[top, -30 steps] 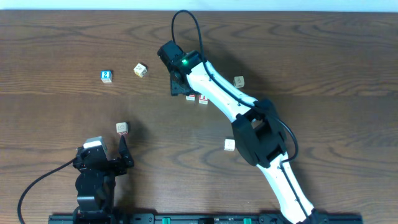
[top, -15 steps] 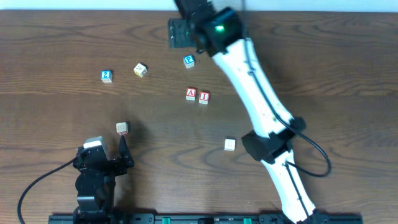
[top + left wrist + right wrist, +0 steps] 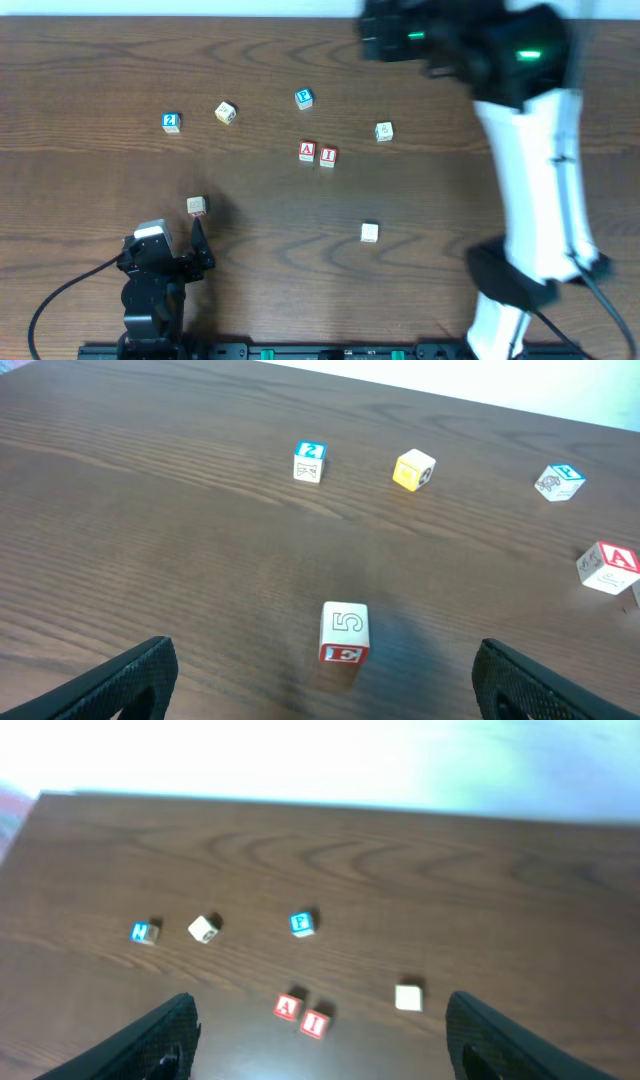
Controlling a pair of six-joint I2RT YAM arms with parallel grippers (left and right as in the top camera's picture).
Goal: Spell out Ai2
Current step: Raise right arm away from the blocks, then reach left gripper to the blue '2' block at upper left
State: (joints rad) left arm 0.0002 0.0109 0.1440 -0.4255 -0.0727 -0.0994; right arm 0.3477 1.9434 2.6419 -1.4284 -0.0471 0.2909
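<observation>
A red A block (image 3: 307, 152) and a red I block (image 3: 328, 156) sit side by side at mid-table; the right wrist view shows them as A (image 3: 288, 1008) and I (image 3: 314, 1023). A blue 2 block (image 3: 171, 122) lies apart at the far left, also seen in the left wrist view (image 3: 311, 461) and the right wrist view (image 3: 144, 932). My right gripper (image 3: 400, 35) is open, empty and raised high above the table's far right. My left gripper (image 3: 185, 250) is open and empty at the near left, just in front of a 5/E block (image 3: 345, 632).
A yellow-faced block (image 3: 226, 113) and a blue P block (image 3: 304, 98) lie at the back. Cream blocks lie right of the letters (image 3: 384, 131) and nearer the front (image 3: 369, 232). The 5/E block (image 3: 197, 206) sits near the left gripper.
The right arm has risen and swung right, away from the A and I blocks, uncovering them and the blue P block. The left arm has not moved.
</observation>
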